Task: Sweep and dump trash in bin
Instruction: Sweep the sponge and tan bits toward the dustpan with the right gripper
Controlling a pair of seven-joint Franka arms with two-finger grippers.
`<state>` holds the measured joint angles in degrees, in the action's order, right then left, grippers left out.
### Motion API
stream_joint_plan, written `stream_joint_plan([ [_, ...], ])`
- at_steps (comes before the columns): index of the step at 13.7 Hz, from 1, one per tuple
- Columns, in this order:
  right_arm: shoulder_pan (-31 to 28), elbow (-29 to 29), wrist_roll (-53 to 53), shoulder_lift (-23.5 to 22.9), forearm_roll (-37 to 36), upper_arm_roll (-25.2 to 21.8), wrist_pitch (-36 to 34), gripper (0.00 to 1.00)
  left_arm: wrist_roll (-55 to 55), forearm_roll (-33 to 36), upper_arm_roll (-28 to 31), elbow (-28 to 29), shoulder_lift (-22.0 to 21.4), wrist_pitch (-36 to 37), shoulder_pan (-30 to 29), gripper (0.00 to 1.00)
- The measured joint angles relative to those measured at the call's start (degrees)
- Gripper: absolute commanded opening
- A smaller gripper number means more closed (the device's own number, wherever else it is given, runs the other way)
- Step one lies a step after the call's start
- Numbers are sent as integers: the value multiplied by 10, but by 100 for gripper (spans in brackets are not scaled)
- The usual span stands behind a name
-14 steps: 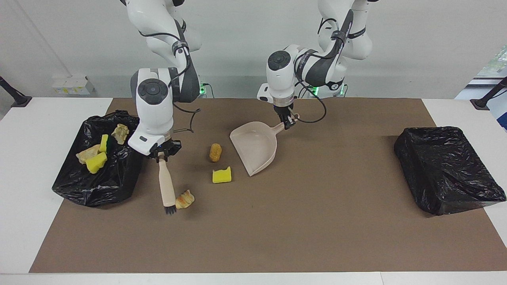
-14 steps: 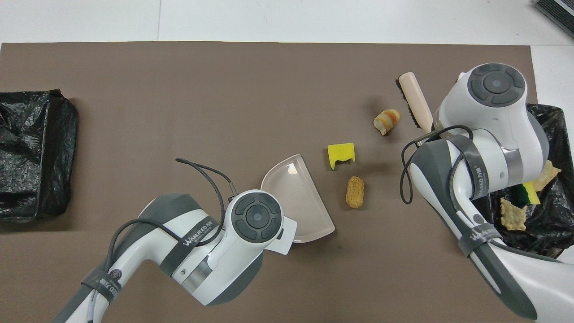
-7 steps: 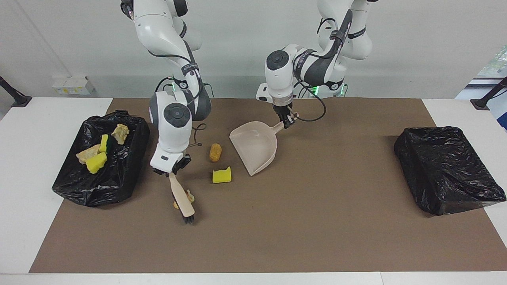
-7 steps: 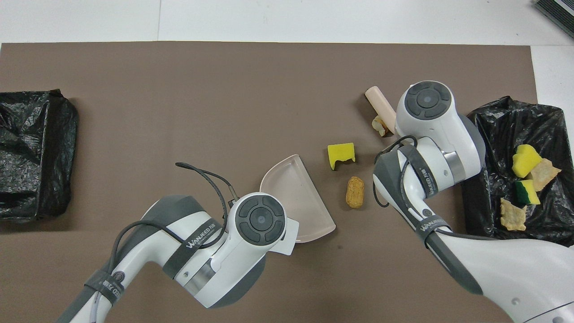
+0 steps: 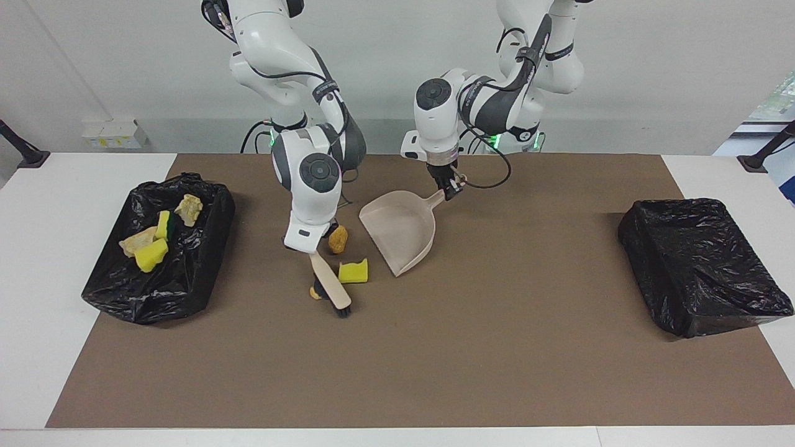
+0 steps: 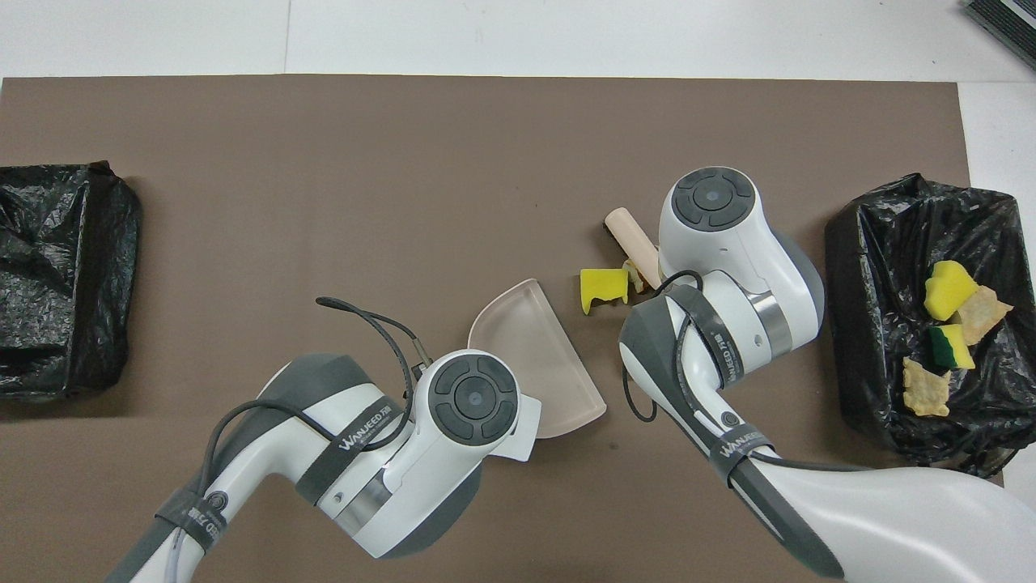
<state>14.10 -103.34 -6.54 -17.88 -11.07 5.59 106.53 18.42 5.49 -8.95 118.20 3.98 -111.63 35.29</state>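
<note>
My right gripper (image 5: pixel 312 251) is shut on the beige brush (image 5: pixel 329 282), whose dark bristles (image 5: pixel 343 309) rest on the mat. A pale bread-like scrap (image 5: pixel 315 292) lies against the brush, mostly hidden by it. A yellow sponge chunk (image 5: pixel 354 271) touches the brush, between it and the dustpan. A golden-brown piece (image 5: pixel 338 239) lies beside my right wrist. My left gripper (image 5: pixel 451 191) is shut on the handle of the beige dustpan (image 5: pixel 400 230), whose open mouth faces the scraps. In the overhead view the brush handle (image 6: pixel 635 243), sponge (image 6: pixel 603 287) and dustpan (image 6: pixel 534 356) show; both grippers are hidden.
A black-bagged bin (image 5: pixel 186 273) at the right arm's end of the table holds several scraps, among them a yellow sponge (image 5: pixel 151 254) and a beige lump (image 5: pixel 188 208). A second black-bagged bin (image 5: pixel 702 264) stands at the left arm's end. A brown mat (image 5: pixel 497 347) covers the table.
My right arm has swept the brush toward the dustpan, pushing the bread-like scrap up to the yellow sponge, which shifted slightly. The left gripper and dustpan have hardly moved.
</note>
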Motion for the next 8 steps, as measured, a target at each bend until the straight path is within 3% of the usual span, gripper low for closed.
stream_joint_plan([
  [5, -24, 27, -34, 16, 1, -1, -8, 0, -1, 0, 0, 1, 0, 0, 0, 0],
  [8, -48, 9, -38, 13, 1, -2, 1, 0, -1, 0, 0, 1, 0, 0, 1, 0],
])
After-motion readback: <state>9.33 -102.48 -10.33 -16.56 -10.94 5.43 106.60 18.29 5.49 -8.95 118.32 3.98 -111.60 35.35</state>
